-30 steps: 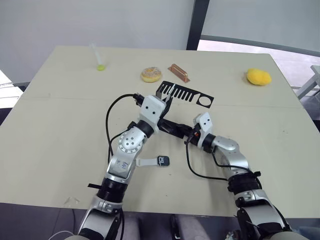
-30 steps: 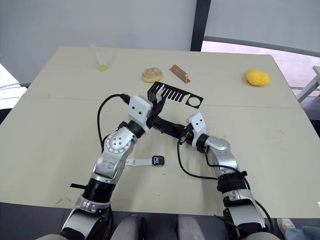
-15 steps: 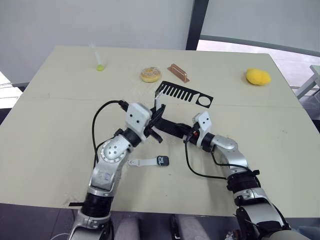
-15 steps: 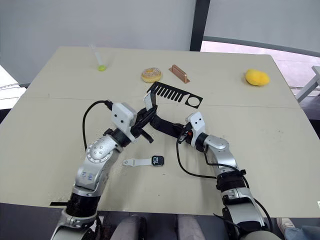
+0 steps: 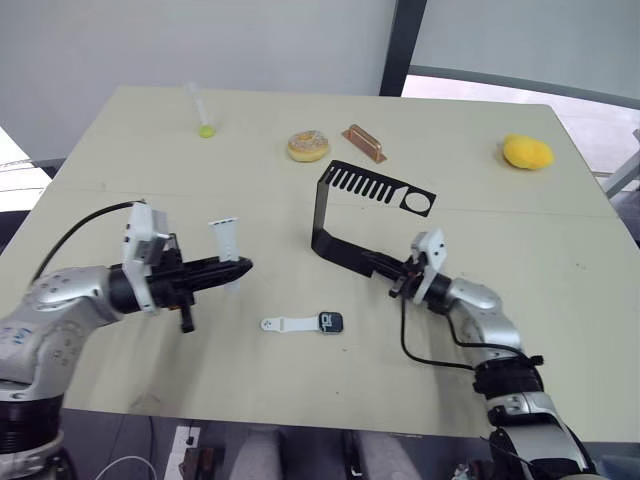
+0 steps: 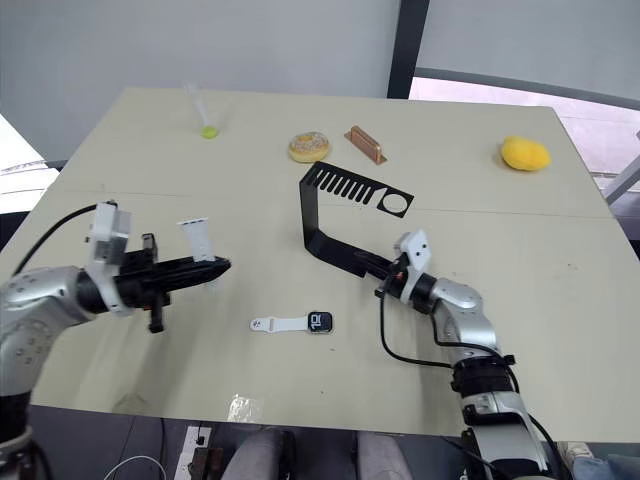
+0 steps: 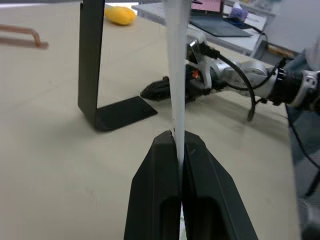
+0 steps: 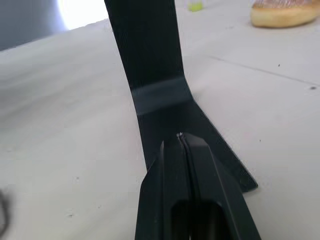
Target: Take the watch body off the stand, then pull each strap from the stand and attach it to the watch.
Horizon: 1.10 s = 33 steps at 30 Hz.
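Left gripper (image 5: pixel 238 267), now well left of the stand (image 5: pixel 345 215), pinching a white strap (image 5: pixel 226 241); right gripper (image 5: pixel 376 262) pressed together on the stand's foot.

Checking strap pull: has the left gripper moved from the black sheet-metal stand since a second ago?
Yes. The left gripper, shut on a white strap, moved leftward away from the black stand.

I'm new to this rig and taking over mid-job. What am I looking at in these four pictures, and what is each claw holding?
A two-armed humanoid robot works at a table. Two pictures come from its head, looking down; the other two come from wrist cameras looking along each claw. The left claw is shut on a white strap, held above the table. The right claw is shut on the flat foot of the black stand. The watch body, with the other strap attached, lies on the table. A doughnut, a copper piece, a yellow lump and a clear tube sit along the far side.
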### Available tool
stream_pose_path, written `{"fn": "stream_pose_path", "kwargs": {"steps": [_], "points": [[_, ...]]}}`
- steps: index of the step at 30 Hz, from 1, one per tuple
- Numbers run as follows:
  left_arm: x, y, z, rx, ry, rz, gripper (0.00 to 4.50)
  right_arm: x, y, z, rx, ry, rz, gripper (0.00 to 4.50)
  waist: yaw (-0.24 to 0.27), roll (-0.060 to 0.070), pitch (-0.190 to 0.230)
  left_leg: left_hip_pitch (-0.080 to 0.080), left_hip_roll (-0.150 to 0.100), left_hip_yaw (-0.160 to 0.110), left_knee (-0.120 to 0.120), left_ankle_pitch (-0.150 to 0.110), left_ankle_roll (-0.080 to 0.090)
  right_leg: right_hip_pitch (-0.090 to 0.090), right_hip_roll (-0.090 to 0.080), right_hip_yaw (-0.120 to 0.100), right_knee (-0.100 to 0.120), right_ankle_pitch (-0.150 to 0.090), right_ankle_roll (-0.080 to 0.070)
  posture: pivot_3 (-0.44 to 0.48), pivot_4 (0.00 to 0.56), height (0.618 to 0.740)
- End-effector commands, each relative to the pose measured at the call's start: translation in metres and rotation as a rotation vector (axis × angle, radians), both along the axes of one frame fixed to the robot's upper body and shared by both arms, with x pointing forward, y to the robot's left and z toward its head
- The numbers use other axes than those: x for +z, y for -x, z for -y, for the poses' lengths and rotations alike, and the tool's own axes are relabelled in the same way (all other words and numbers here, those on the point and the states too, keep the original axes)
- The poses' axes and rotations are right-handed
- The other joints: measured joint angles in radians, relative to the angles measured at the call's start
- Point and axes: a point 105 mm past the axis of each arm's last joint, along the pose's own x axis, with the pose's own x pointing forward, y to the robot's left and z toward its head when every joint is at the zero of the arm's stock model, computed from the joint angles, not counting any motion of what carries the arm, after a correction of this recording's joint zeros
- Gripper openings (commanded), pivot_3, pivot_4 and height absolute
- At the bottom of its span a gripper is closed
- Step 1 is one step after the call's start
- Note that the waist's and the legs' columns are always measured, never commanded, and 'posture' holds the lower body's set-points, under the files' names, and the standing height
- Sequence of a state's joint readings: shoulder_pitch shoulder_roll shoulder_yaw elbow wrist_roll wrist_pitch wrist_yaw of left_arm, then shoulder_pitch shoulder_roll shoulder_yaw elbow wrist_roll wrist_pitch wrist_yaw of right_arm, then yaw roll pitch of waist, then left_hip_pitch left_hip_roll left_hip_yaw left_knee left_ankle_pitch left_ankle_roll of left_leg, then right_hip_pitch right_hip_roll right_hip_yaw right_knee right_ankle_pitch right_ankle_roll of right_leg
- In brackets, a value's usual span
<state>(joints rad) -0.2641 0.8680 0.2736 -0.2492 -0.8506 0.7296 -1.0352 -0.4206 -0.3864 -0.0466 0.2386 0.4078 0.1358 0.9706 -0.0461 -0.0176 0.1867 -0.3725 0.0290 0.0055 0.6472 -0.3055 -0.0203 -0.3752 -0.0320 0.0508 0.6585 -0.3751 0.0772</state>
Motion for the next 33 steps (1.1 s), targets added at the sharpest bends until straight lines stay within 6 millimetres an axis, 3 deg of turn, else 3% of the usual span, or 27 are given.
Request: {"fn": "stream_pose_path", "kwargs": {"steps": [1, 7, 8, 10, 15, 17, 21, 24, 33], "points": [[0.011, 0.006, 0.002, -0.094, 0.051, -0.109, 0.06, 0.031, 0.034, 0.018, 0.074, -0.061, 0.026, 0.00, 0.007, 0.000, 0.000, 0.000, 0.000, -0.001, 0.000, 0.000, 0.000, 0.000, 0.000, 0.000, -0.001, 0.000, 0.000, 0.000, 0.150, 0.740], [0.005, 0.013, 0.020, -0.189, 0.093, -0.270, 0.06, 0.031, 0.085, 0.035, 0.024, -0.190, -0.161, 0.00, 0.006, 0.000, 0.000, 0.000, 0.002, -0.001, -0.002, 0.000, -0.001, 0.000, 0.002, -0.001, -0.002, 0.000, 0.000, 0.000, 0.150, 0.740], [0.002, 0.012, 0.023, -0.196, 0.080, -0.268, 0.02, 0.030, 0.093, 0.037, 0.006, -0.165, -0.126, 0.26, 0.004, 0.000, 0.000, 0.000, 0.002, -0.001, -0.002, 0.000, -0.001, 0.000, 0.002, 0.000, -0.002, 0.000, 0.000, 0.000, 0.150, 0.740], [-0.003, 0.012, 0.029, -0.207, 0.078, -0.274, 0.00, 0.025, 0.104, 0.037, -0.019, -0.168, -0.142, 0.84, 0.002, 0.000, 0.000, 0.000, 0.002, -0.001, -0.002, 0.000, -0.001, 0.000, 0.002, 0.000, -0.002, 0.000, 0.000, 0.000, 0.150, 0.740], [-0.008, 0.012, 0.042, -0.249, 0.086, -0.263, 0.00, 0.022, 0.122, 0.022, -0.006, -0.277, -0.248, 3.45, -0.006, 0.000, 0.000, 0.000, 0.002, 0.000, -0.002, 0.000, -0.001, 0.000, 0.003, 0.002, -0.002, 0.000, 0.000, 0.000, 0.150, 0.740], [-0.010, 0.013, 0.055, -0.291, 0.106, -0.270, 0.00, 0.026, 0.128, 0.007, 0.048, -0.411, -0.351, 4.38, -0.006, 0.000, 0.000, 0.000, 0.002, 0.000, -0.002, 0.000, -0.002, 0.000, 0.003, 0.002, -0.002, 0.000, 0.000, 0.000, 0.150, 0.740], [-0.013, 0.014, 0.080, -0.361, 0.141, -0.306, 0.00, 0.031, 0.138, -0.019, 0.171, -0.634, -0.584, 4.45, -0.006, 0.000, 0.000, 0.000, 0.002, -0.001, -0.002, 0.000, -0.002, 0.000, 0.003, 0.002, -0.002, 0.000, 0.000, 0.000, 0.150, 0.740], [-0.015, 0.017, 0.099, -0.416, 0.159, -0.347, 0.00, 0.032, 0.140, -0.041, 0.250, -0.662, -0.687, 4.45, -0.008, 0.000, 0.000, -0.001, 0.002, -0.001, -0.001, 0.000, -0.001, 0.000, 0.003, 0.002, -0.002, 0.000, 0.000, 0.000, 0.150, 0.740], [-0.025, 0.025, 0.120, -0.502, 0.132, -0.413, 0.00, 0.041, 0.110, -0.069, 0.264, -0.691, -0.646, 4.45, -0.005, 0.000, 0.000, -0.001, 0.002, 0.000, -0.001, 0.001, -0.002, -0.001, 0.005, 0.003, -0.002, 0.000, 0.000, 0.000, 0.150, 0.740]]}}
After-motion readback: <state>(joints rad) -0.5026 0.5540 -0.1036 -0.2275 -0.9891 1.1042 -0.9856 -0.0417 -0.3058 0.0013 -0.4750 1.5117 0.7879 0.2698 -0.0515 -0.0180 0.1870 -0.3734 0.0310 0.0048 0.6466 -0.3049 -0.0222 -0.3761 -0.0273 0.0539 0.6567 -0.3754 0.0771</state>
